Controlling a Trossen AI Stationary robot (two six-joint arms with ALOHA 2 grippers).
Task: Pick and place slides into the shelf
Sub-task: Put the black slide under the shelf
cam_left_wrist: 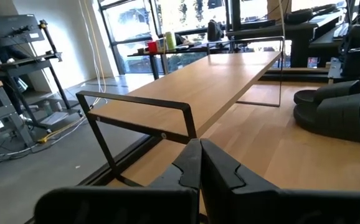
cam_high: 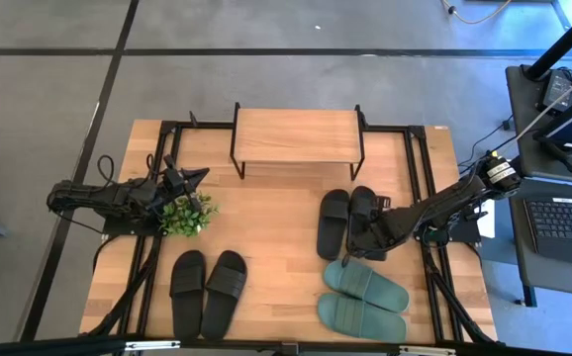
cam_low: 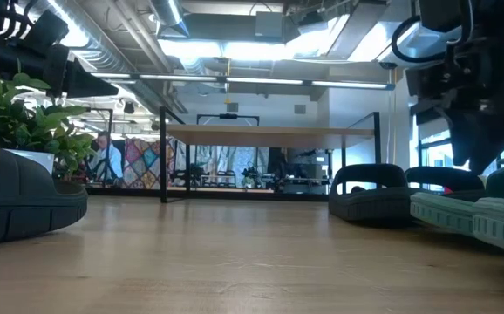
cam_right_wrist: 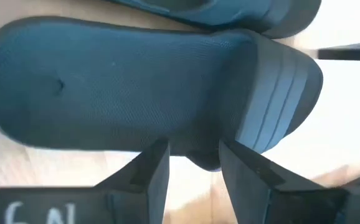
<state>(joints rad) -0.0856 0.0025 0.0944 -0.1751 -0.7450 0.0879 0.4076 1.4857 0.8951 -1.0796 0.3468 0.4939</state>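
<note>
Right gripper was low over the right-hand slide of the black pair at the table's right side; its mate lay just beside it. In the right wrist view the 2 fingers stood part open, straddling the slide's near edge by the strap, not yet closed on it.

Shelf stood at the far middle of the table, well apart from this pair, nothing on it. 2 green slides lay near the front right, close to the gripper's elbow side. A second black pair sat front left, untouched.

Left gripper waited beside the small plant, fingers pressed together.

Risks, as judged:
- Grip on a soft edge could slip, so the slide droops or drops mid-carry.
- Closing could nudge the neighbouring black slide out of line.
- Lifting back could sweep the green pair.
- A tilted slide could catch the shelf's black frame.
</note>
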